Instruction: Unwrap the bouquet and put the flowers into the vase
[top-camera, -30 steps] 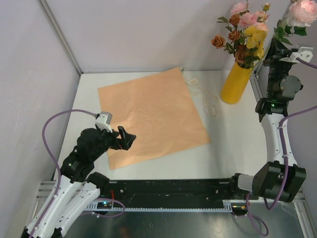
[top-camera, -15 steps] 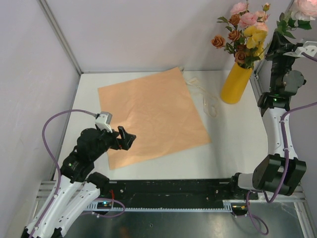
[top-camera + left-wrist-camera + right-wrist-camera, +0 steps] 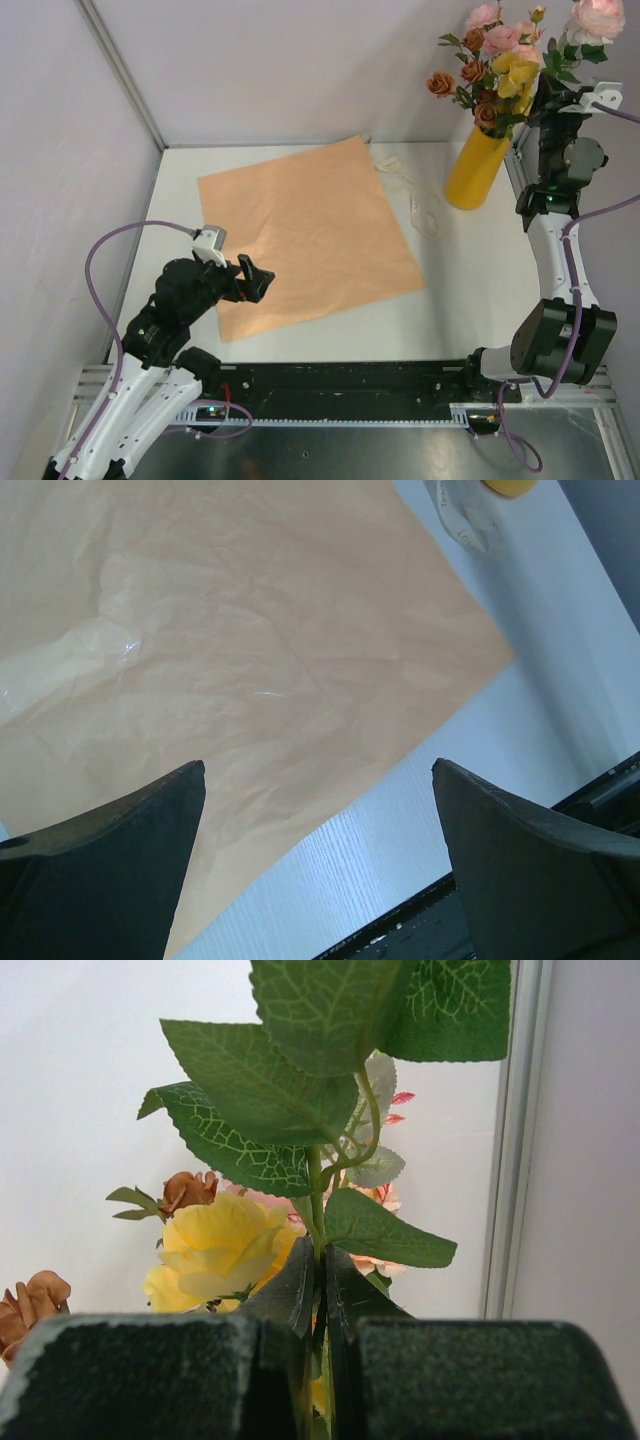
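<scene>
A black rail runs along the near edge of the white table. Just past it, on the left, the left gripper hangs over the near corner of the paper. Its jaws are wide apart with nothing between them. The left wall is close beside that arm.

The paper lies flat and crinkly, peach-orange side up, and covers most of the middle. Bare table shows to its right and along its near edge, so there is room there. A cream ribbon lies loose past the paper's far right corner, near the foot of the vase.

The vase is a plain yellow tube. It stands upright in the far right corner, beside a metal post. The flowers in it are pink, yellow and brown, with green leaves.

Up high, just right of them, the right gripper has its jaws pressed together on a leafy green stem. A pink bloom tops it. I cannot tell if its lower end is in the vase.
</scene>
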Controlling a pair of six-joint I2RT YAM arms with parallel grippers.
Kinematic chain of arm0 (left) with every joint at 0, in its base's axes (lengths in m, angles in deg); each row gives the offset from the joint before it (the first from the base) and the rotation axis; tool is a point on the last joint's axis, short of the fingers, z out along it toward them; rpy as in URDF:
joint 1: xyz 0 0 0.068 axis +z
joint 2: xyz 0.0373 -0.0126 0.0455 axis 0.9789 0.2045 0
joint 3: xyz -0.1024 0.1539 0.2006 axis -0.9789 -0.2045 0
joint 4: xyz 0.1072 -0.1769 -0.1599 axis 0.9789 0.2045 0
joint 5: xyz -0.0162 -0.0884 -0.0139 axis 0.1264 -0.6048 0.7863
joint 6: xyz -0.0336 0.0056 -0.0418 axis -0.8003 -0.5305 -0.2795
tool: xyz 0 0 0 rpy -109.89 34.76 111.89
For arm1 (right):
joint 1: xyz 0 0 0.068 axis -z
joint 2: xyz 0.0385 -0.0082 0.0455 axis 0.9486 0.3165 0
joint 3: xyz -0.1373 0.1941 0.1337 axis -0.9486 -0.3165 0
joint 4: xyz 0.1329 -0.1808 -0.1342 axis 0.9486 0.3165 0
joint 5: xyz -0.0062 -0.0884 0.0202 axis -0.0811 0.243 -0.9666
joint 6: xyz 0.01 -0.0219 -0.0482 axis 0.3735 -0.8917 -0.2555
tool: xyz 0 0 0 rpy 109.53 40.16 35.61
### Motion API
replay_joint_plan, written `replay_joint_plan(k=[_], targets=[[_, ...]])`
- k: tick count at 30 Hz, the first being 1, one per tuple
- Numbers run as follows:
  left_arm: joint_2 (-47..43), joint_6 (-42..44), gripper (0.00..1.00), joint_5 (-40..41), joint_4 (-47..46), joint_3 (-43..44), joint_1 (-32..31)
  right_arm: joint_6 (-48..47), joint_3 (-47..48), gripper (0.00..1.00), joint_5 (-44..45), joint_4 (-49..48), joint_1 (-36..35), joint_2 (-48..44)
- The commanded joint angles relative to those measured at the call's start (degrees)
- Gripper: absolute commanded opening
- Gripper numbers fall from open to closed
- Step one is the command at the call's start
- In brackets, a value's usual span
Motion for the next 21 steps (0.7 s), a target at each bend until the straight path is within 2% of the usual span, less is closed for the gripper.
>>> replay_joint_plan(k=[1,14,21], targets=[[0.11,0.59,1.00,0.12,-0.68,0.96,-0.26,-3.17,-0.41,0.00,-0.59,-3.48,-0.82,0.24],[0.33,0.56,1.00,0.36,-0.62,0.89,-0.26,-2.27,1.96,0.00,-4.23,-5.22,-2.96,-0.73],[0.61,0.56,1.00,0.11,-0.64,0.93,-0.26,-7.14,3.15,0.00,-6.13,-7.73,-5.84,0.18]])
